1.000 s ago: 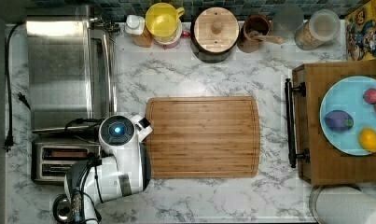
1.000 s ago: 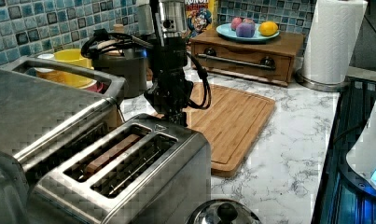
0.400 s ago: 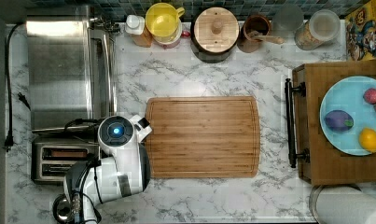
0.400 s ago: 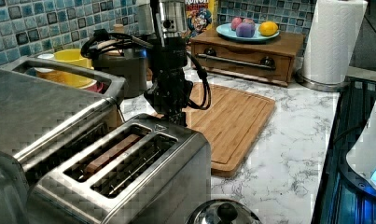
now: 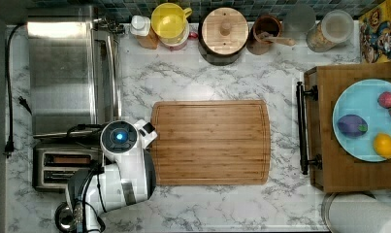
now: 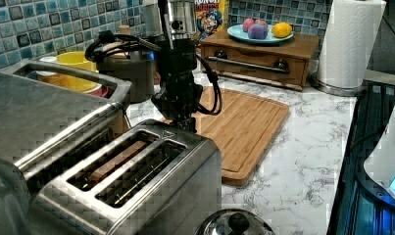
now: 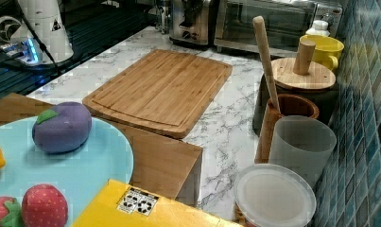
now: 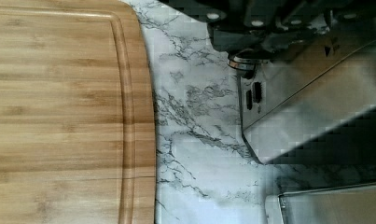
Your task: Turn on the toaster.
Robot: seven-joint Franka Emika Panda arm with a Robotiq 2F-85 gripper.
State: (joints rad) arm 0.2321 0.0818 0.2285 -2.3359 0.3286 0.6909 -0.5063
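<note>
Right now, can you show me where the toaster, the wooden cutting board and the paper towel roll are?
toaster (image 6: 136, 166), left view, on its slotted steel top.
cutting board (image 5: 212, 143), top view, middle of the wooden surface.
paper towel roll (image 6: 351, 41), left view, on its white side.

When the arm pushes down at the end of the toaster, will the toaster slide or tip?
Probably neither. The toaster is low and boxy, standing flat on the marble counter, so tipping seems unlikely. Its steel shell looks smooth, so the gripper might slip off.
</note>
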